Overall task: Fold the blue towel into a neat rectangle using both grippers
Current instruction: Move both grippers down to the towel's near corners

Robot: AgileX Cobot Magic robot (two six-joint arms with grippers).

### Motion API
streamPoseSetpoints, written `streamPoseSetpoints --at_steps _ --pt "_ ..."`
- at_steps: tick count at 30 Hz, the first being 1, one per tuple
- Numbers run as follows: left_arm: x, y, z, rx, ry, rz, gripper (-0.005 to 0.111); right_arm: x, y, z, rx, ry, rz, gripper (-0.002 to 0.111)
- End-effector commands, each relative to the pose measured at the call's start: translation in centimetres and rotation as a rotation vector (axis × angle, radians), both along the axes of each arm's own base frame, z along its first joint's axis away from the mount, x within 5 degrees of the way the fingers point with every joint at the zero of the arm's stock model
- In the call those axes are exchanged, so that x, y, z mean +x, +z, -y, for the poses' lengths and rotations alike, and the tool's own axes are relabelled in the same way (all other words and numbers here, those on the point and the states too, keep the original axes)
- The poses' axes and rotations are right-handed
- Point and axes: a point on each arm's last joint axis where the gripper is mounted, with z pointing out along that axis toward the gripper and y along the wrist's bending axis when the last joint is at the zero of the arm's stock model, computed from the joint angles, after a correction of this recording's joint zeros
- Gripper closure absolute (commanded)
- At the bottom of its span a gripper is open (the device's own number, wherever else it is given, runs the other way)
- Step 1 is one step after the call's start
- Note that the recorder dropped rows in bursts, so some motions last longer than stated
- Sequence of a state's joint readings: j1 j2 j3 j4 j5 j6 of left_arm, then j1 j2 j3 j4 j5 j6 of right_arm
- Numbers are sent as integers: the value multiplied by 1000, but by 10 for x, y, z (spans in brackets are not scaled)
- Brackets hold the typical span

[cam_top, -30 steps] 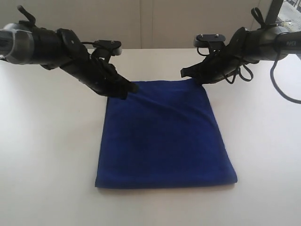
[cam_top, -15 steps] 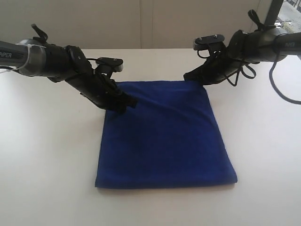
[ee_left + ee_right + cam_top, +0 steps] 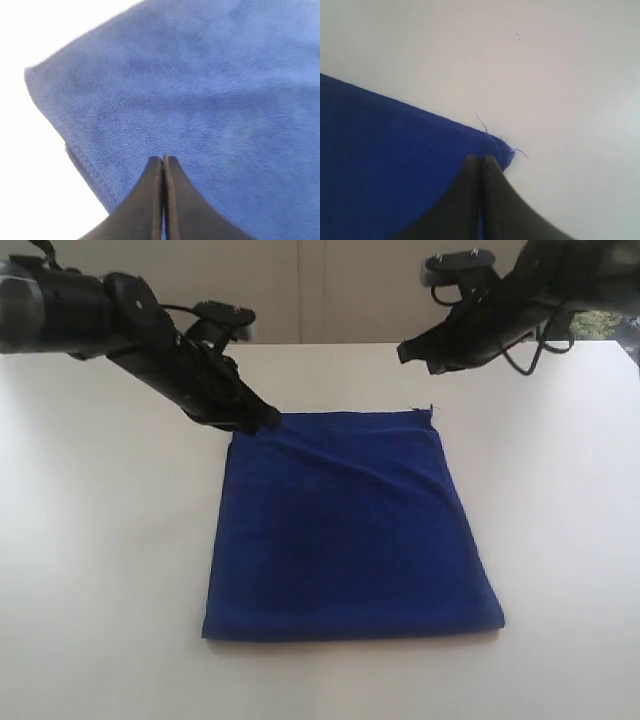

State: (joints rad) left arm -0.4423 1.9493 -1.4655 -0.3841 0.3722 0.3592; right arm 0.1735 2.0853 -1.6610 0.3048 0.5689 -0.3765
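Observation:
The blue towel [image 3: 350, 530] lies flat on the white table as a folded rectangle, its folded edge nearest the camera. My left gripper [image 3: 268, 422] is shut at the towel's far left corner, with its tips well above the cloth. In the left wrist view the shut gripper [image 3: 163, 158] hovers over the towel [image 3: 200, 75] with nothing between the jaws. My right gripper [image 3: 404, 350] is shut and raised well above the far right corner. In the right wrist view that gripper [image 3: 481, 158] points at the towel [image 3: 380, 150] corner, where loose threads [image 3: 517, 151] stick out.
The white table [image 3: 100, 570] spreads bare on every side of the towel. A pale wall stands behind its far edge. Cables hang from the right arm [image 3: 530, 310] at the upper right.
My right gripper has lifted up and away from the far right corner. The left gripper has risen a little at the towel's far left corner. The towel has not moved.

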Motion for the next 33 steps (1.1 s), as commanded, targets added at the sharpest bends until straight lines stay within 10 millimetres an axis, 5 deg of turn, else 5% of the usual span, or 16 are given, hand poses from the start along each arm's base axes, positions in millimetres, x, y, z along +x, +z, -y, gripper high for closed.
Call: streamPoseSetpoints --at_steps 1,5,10,16,22,33 --pt "-26 45 -8 -3 -70 -28 107 -33 46 6 24 0 -28 108" --pt "-54 57 -16 -5 -73 -145 107 -83 56 7 38 1 -153 108" --pt "-99 50 -17 -1 -64 -237 107 -153 46 -11 30 84 -245 108" --pt "-151 16 -7 57 -107 -361 107 -212 17 -25 29 99 -346 108" --pt "-161 -14 -8 36 -14 -307 107 -229 -28 -16 2 53 -356 108" --pt "-150 -59 -5 117 25 -353 107 -221 -80 -12 -66 -17 -394 108"
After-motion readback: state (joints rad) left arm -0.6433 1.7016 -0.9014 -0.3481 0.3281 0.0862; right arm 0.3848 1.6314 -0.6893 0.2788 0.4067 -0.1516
